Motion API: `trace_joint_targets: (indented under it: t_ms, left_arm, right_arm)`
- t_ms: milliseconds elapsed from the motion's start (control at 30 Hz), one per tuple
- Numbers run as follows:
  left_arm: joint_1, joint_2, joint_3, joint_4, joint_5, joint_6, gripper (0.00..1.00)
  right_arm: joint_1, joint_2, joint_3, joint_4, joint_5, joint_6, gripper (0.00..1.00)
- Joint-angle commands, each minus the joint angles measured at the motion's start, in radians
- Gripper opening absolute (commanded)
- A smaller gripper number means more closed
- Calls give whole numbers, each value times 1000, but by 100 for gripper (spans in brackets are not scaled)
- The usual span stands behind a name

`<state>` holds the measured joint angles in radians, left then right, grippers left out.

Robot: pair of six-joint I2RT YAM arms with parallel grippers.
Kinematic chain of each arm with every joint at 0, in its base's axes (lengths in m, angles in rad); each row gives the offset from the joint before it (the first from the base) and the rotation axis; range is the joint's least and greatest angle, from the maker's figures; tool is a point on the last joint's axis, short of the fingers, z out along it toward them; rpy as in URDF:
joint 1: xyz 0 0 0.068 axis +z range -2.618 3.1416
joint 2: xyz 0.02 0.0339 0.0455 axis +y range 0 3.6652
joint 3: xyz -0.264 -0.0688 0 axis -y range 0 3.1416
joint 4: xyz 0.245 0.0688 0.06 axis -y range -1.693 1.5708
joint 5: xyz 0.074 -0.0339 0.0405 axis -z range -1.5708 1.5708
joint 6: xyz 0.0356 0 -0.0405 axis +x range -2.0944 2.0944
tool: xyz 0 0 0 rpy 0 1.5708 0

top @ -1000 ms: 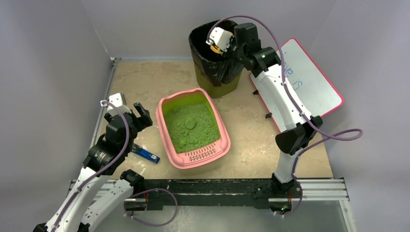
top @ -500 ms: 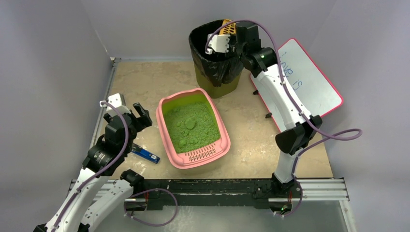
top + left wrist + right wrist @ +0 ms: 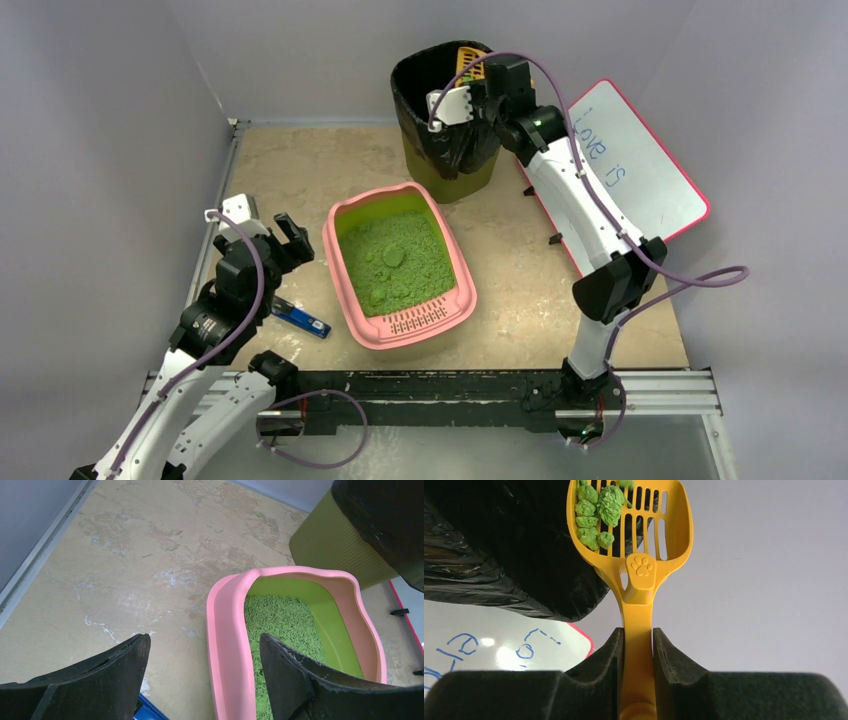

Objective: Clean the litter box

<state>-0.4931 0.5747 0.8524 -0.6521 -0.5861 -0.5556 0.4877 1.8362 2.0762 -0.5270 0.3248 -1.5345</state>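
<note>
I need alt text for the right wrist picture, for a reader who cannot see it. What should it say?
The right gripper grips a yellow slotted scoop by its handle, and green litter clumps sit on the scoop's head. A black bin bag fills the upper left, a whiteboard with blue writing shows at the lower left, and a plain grey wall is behind.

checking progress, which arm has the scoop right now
The right arm's fingers grip the yellow scoop at the bin; the left arm's fingers are open and empty beside the litter box.

Right hand (image 3: 638,634) gripping yellow scoop (image 3: 642,571), green clumps (image 3: 597,509) aboard, black bag (image 3: 499,545) behind
</note>
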Motion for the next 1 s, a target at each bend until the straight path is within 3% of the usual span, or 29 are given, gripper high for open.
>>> trace_joint_targets:
  t_ms: [0,967]
  left_arm:
    - [2,-9,-3,38,-4,17,80]
    - [2,-16,-5,39,-5,17,80]
  right_arm:
    - [-3,-65,-4,44,22,-164,0]
    - [2,-182,-239,186,-19,-374,0]
